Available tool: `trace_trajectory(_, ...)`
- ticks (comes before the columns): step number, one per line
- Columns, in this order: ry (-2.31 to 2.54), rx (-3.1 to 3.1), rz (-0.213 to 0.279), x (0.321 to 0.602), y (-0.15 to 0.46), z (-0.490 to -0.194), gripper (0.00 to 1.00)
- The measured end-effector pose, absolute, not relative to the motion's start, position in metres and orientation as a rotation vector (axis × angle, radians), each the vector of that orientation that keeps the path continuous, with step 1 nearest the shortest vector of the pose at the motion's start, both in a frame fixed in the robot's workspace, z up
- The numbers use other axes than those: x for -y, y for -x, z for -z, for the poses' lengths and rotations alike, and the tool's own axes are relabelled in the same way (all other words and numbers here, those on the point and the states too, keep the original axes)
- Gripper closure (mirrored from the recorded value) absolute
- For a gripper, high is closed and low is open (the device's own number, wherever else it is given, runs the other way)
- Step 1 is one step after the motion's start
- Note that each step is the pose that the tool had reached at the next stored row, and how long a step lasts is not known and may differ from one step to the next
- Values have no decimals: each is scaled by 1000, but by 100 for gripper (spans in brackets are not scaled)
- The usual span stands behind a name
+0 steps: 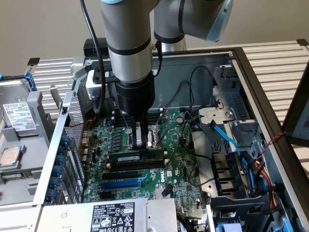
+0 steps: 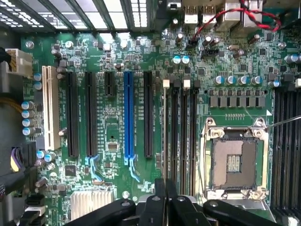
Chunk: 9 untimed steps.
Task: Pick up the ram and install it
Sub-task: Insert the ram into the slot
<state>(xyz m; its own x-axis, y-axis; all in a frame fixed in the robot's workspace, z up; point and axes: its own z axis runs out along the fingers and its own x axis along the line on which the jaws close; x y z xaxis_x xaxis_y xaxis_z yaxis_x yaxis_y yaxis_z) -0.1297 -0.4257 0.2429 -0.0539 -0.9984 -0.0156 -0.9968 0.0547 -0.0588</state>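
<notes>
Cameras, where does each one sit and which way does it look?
Exterior view: outside and above the open case, looking down at the motherboard; shows the arm and gripper on the ram.
Wrist view: on the wrist, facing straight down at the motherboard; shows the fingers.
Both share the motherboard, blue slot, gripper.

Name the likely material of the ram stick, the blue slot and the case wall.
The ram stick looks like matt green circuit board with a white paper label. The blue slot seems moulded plastic, slightly glossy. The case wall looks like bare grey sheet metal, given its dull sheen.
</notes>
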Motion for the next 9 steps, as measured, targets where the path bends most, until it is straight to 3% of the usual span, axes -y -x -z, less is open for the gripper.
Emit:
trace_trajectory(3,2119,-2239,20,427,125,-242,88)
trace_trajectory(7,2139,-2263,-64,427,124,-242,88)
trace_trajectory(9,2141,-2266,-70,427,124,-242,88)
